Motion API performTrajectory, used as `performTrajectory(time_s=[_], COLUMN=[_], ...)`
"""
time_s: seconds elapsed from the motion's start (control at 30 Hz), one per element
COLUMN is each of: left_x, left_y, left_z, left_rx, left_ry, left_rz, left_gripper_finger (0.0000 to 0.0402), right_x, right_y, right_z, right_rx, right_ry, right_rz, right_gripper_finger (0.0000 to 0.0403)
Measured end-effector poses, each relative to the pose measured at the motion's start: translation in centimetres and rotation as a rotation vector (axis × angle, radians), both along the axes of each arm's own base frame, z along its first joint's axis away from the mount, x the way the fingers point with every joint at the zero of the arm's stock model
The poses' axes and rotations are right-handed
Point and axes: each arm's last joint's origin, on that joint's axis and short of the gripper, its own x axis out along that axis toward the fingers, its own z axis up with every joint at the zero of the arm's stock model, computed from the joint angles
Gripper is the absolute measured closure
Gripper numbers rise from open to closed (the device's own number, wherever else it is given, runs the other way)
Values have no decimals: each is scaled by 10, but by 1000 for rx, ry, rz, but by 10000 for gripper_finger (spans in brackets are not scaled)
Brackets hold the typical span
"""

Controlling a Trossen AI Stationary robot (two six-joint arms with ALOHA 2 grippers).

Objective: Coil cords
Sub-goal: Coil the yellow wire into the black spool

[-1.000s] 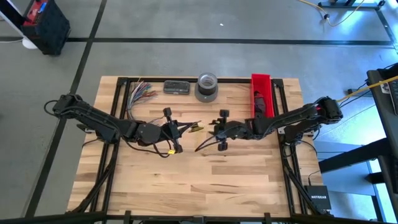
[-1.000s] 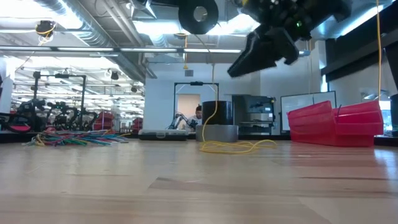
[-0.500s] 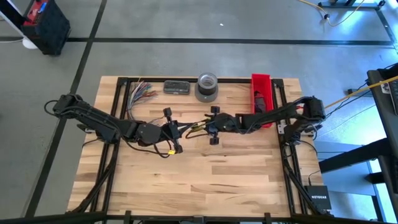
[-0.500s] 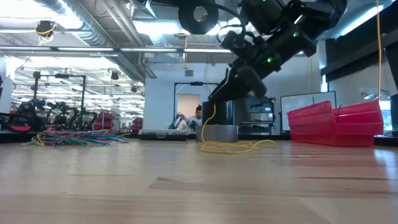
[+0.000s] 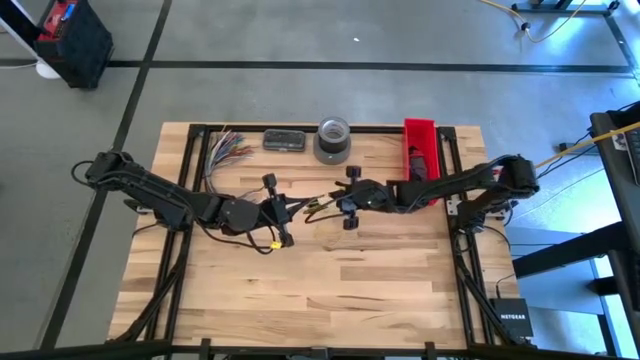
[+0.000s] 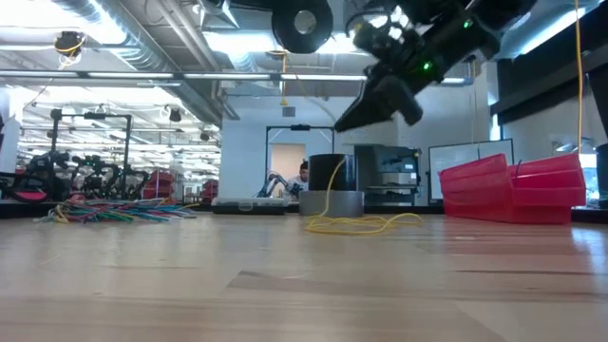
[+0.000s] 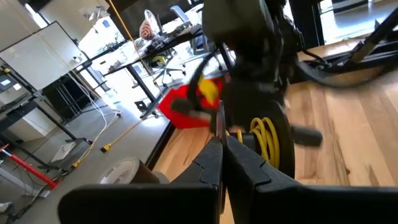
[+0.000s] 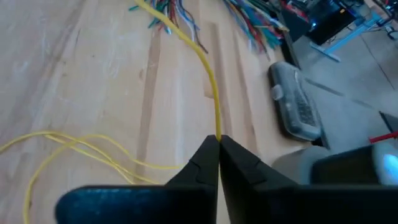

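The cord is thin and yellow (image 8: 208, 68). One stretch runs between my two grippers above the table's middle (image 5: 314, 207). From there it hangs to loose loops (image 6: 361, 224) that lie on the wood. My right gripper (image 5: 337, 204) is shut on it, raised above the table (image 6: 348, 122). Just to its left, my left gripper (image 5: 291, 208) is shut on the black spool that the cord (image 7: 219, 134) is wound on. A dark loop with a yellow bit (image 5: 274, 243) lies under the left gripper. My left gripper pinches the rim of the black spool between its two fingertips, which point toward the table's right. The cord leaves the spool toward the right gripper, clear of the table. My right gripper pinches the yellow cord (image 8: 217, 130) between its two fingertips, which point toward the table's left and slant down. The cord runs on from the tips toward the left gripper. A slack part hangs to the loops on the table (image 8: 74, 149).
A fan of multicoloured wires (image 5: 226, 148), a flat dark grey case (image 5: 284, 140) and a grey tape roll (image 5: 333, 139) stand along the far edge. A red bin (image 5: 421, 150) sits at the far right. The near half of the table (image 5: 330, 290) is bare wood.
My right gripper has gone toward the table's left and down to the cord beside the left gripper. It has shut on the cord, then drawn back a little to the right and up, and the cord has risen with it. The left gripper has kept still.
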Motion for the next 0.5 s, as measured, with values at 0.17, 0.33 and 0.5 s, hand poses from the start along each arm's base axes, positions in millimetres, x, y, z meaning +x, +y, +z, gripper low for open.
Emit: performTrajectory(time_s=[0.17,0.33,0.5], left_x=[-1,-1,-2], left_y=[-2,-1,4], left_z=[0,-4,-9], left_rx=[6,20,24], left_ry=[3,45,101], left_rz=[-10,-8,14], left_gripper_finger=[400,400,400], right_x=[-15,-29,-39], right_y=[0,-1,1], right_z=[18,32,47], right_rx=[28,44,68], right_ry=[-1,-15,-60], right_rz=[-34,-76,-81], right_gripper_finger=[395,398,400])
